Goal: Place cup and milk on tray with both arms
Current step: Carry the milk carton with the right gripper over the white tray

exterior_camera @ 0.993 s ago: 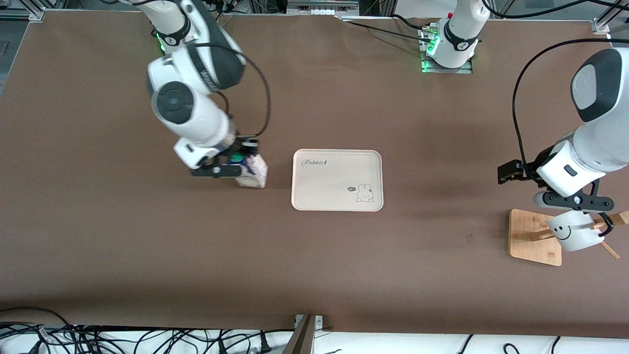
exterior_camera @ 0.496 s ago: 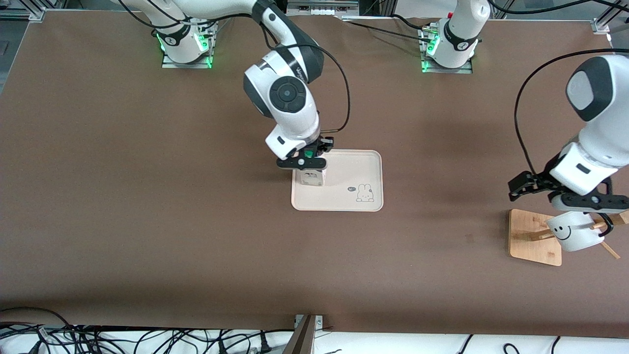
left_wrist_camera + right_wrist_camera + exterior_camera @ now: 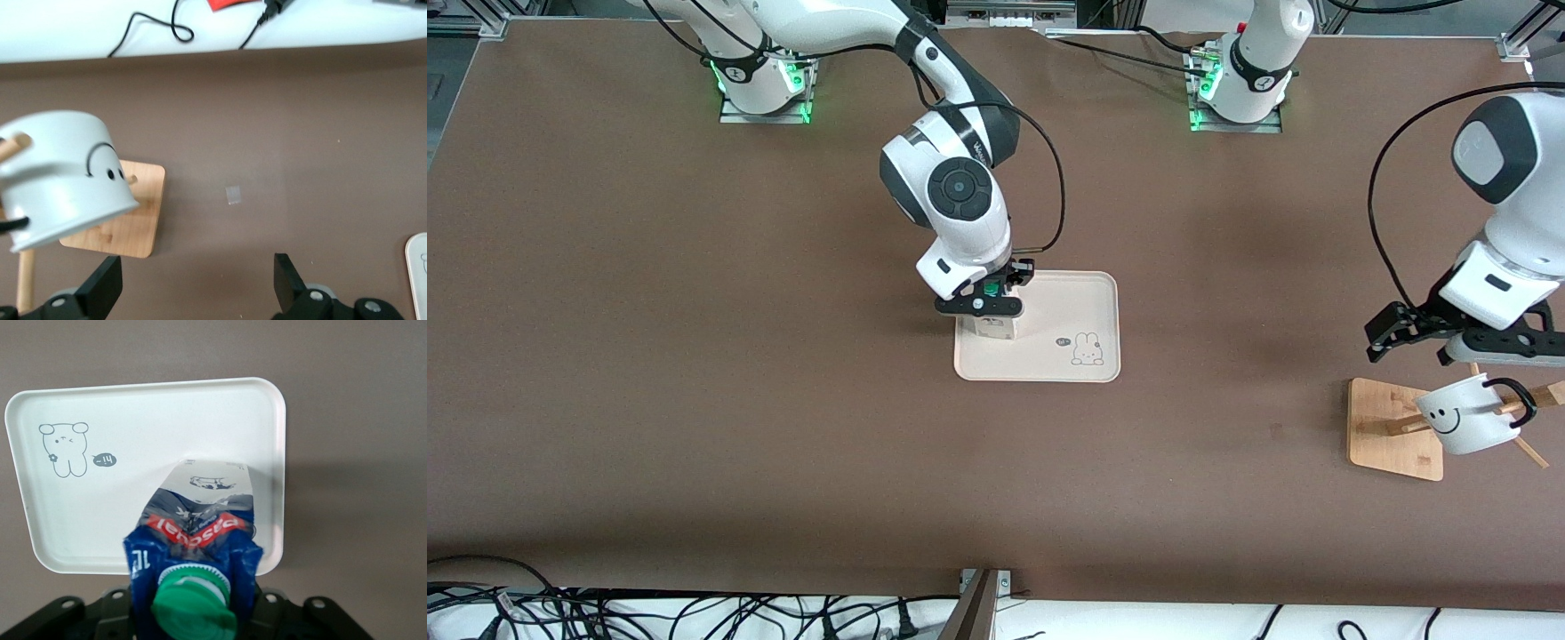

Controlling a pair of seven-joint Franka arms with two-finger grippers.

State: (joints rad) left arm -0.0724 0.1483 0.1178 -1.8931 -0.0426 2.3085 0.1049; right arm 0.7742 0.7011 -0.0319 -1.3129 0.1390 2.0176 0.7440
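My right gripper [image 3: 985, 311] is opening around the milk [image 3: 996, 327], a blue and white carton with a green cap [image 3: 193, 608]. It is letting go of the upright carton at the tray's [image 3: 1049, 360] end toward the right arm, on or just above the surface. The right wrist view shows the milk [image 3: 200, 520] over the cream tray [image 3: 100, 507]. The white smiley cup [image 3: 1463, 418] hangs on a wooden rack [image 3: 1392, 431] at the left arm's end of the table. My left gripper [image 3: 1489, 360] is open and empty above the cup. In the left wrist view the cup [image 3: 63, 180] lies beside its spread fingers [image 3: 100, 290].
The rack's pegs [image 3: 1534, 455] stick out past the cup. The rack's square base [image 3: 123, 223] and a tray corner [image 3: 419, 267] show in the left wrist view. Cables [image 3: 694, 613] lie along the table edge nearest the front camera.
My right gripper has carried the milk from the bare table onto the tray. My left gripper has come down a little above the cup. The cup stays on the rack.
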